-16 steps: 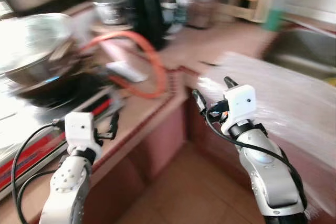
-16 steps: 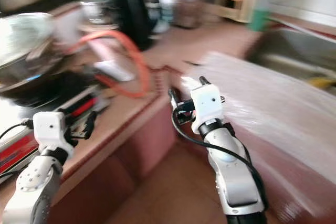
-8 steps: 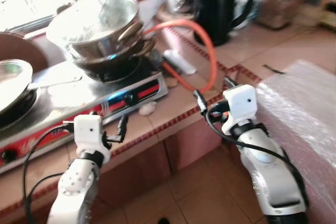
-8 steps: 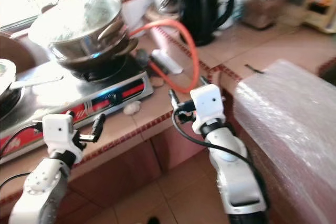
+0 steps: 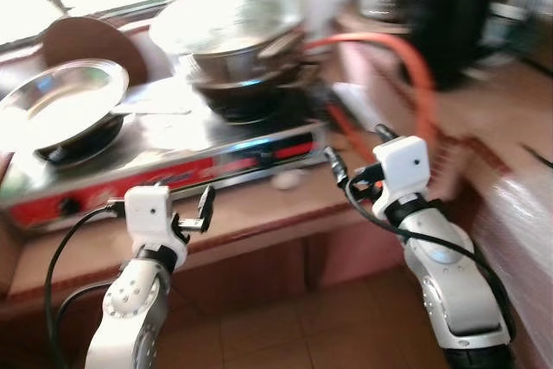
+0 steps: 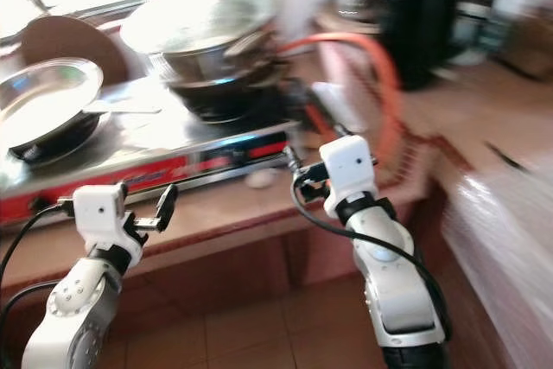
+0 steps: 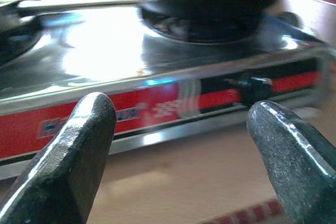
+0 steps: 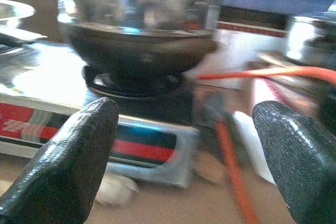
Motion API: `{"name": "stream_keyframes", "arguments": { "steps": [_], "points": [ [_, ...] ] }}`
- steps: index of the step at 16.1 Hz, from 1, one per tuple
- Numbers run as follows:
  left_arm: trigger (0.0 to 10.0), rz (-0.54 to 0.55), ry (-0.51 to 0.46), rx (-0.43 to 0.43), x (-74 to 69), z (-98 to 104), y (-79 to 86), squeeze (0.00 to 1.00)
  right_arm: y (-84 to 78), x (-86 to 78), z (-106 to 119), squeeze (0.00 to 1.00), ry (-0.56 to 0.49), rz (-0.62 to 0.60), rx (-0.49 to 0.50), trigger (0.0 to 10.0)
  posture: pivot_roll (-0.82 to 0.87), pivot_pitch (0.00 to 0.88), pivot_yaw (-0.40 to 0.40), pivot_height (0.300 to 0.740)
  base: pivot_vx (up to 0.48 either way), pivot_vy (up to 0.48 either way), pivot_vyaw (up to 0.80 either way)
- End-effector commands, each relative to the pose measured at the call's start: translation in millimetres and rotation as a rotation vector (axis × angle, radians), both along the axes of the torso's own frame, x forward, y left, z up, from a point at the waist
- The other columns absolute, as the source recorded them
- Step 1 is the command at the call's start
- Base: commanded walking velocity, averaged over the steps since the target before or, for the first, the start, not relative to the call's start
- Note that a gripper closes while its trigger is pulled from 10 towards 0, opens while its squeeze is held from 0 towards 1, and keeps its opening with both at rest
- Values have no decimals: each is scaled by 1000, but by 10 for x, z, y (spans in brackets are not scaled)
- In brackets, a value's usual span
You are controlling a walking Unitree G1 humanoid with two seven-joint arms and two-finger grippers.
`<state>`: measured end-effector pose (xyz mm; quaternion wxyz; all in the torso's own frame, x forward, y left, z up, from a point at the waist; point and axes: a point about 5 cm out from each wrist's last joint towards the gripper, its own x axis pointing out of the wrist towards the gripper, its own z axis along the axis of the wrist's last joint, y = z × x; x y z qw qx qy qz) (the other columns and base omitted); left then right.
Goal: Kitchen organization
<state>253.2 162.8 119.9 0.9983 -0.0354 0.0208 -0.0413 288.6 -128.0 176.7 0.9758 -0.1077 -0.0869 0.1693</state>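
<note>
A steel two-burner stove (image 5: 216,157) with a red front panel stands on the tiled counter (image 5: 259,213). Its right burner carries a steel bowl (image 5: 233,23) stacked in a dark wok (image 5: 251,92). On the left burner rests a shallow steel pan (image 5: 60,110). My left gripper (image 5: 164,205) hovers open at the counter's front edge, facing the red panel (image 7: 157,106), with nothing between its fingers. My right gripper (image 5: 356,149) is open and empty too, held near the stove's right end, facing the wok (image 8: 136,51).
An orange hose (image 5: 419,75) loops over the counter right of the stove. A black kettle (image 5: 454,15) stands behind it. A small pale lump (image 5: 285,181) lies before the stove. A bubble-wrapped surface (image 5: 523,213) juts out at the right. Tiled floor lies below.
The camera has swung left: the stove now sits in the middle, and the kettle and wrapped surface have slid to the right. Both grippers stay open in the same pose.
</note>
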Motion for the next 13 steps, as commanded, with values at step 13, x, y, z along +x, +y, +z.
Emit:
{"name": "stream_keyframes", "arguments": {
  "steps": [13],
  "points": [
    [10000,15,128,-22,-86,-373,97,0,12,-38,-265,0,74,28,11,10000,-175,81,80,740,0,0,352]
  ]
}}
